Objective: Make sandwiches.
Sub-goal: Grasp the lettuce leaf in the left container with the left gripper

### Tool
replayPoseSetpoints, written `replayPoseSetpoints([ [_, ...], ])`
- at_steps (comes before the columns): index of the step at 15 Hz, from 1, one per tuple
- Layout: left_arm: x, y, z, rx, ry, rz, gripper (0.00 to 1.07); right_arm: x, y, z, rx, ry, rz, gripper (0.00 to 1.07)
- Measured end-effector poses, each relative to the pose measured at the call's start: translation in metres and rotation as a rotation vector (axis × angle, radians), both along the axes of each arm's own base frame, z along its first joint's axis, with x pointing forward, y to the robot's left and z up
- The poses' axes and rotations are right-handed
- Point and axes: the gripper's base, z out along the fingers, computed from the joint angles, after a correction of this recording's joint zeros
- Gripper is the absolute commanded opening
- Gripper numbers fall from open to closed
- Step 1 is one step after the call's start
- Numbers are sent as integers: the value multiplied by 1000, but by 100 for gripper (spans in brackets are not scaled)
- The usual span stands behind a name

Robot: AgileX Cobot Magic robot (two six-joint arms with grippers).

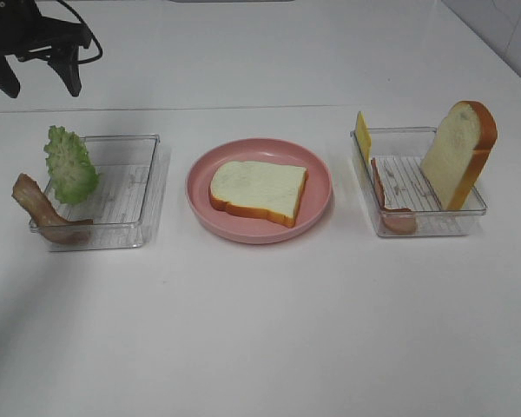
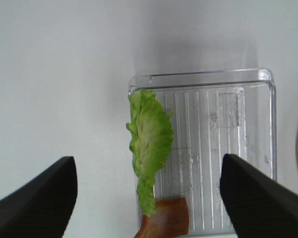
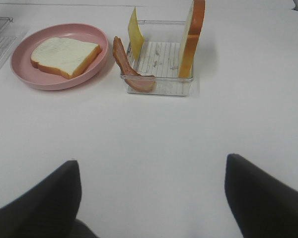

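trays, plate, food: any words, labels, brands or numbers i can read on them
None: no readable text in any view.
Left tray and right tray: only moulded ridges; faint marks on their floors are too blurred to read.
Plate and bread: plain, unmarked.

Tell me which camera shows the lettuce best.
The left wrist view: the lettuce fills the middle, close up, frills and veins clear, along the tray edge, one end by the bacon. The exterior high view shows it small, standing in the left tray's corner. The right wrist view misses it.
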Motion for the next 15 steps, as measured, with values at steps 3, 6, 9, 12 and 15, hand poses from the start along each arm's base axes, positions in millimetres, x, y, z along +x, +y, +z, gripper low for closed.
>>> replayPoseSetpoints([
  [3,7,-2,-34,5,70,-3,68,0,0,0,0,0,0,76],
  [6,10,-2,-55,9,114,-3,68,0,0,0,0,0,0,76],
  [9,12,-4,-72,-11,150,0,58,0,0,0,0,0,0,76],
  [12,12,-6,-73,-34,155,3,25,0,0,0,0,0,0,76],
  [15,12,-6,-73,-37,157,3,0,0,0,0,0,0,0,76],
])
